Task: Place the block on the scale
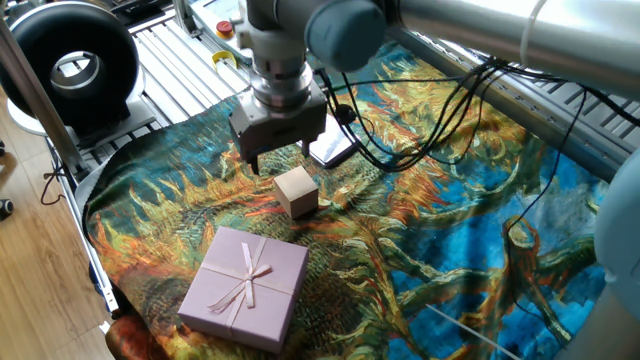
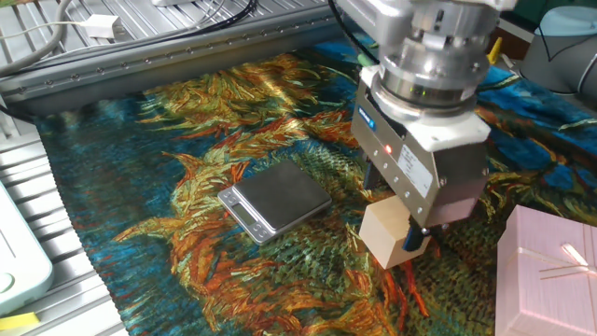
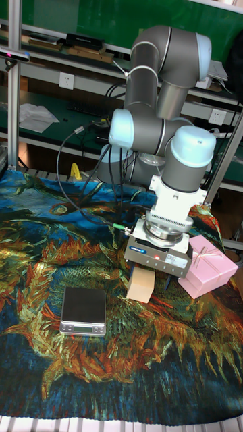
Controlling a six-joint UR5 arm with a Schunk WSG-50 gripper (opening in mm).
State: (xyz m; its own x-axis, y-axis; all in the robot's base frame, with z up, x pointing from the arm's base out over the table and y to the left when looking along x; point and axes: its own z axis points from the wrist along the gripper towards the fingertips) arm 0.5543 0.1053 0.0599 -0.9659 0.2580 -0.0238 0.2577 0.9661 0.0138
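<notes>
The block [image 1: 297, 190] is a small tan cube resting on the patterned cloth, also seen in the other fixed view [image 2: 384, 241] and the tall view [image 3: 140, 285]. My gripper [image 1: 278, 158] hangs open just over it, and its body covers part of the cube's top. One dark fingertip [image 2: 416, 243] shows in front of the cube. I cannot tell whether the fingers touch it. The scale [image 2: 275, 199] is a thin black-topped slab lying flat beside the block, apart from it [image 3: 84, 310]. In one fixed view the scale [image 1: 338, 150] is half hidden behind the gripper.
A flat pink gift box [image 1: 245, 287] with a ribbon lies on the cloth close to the block [image 2: 550, 271] [image 3: 209, 266]. Black cables [image 1: 440, 110] trail across the cloth behind the arm. A round black device [image 1: 75, 65] stands off the cloth's corner.
</notes>
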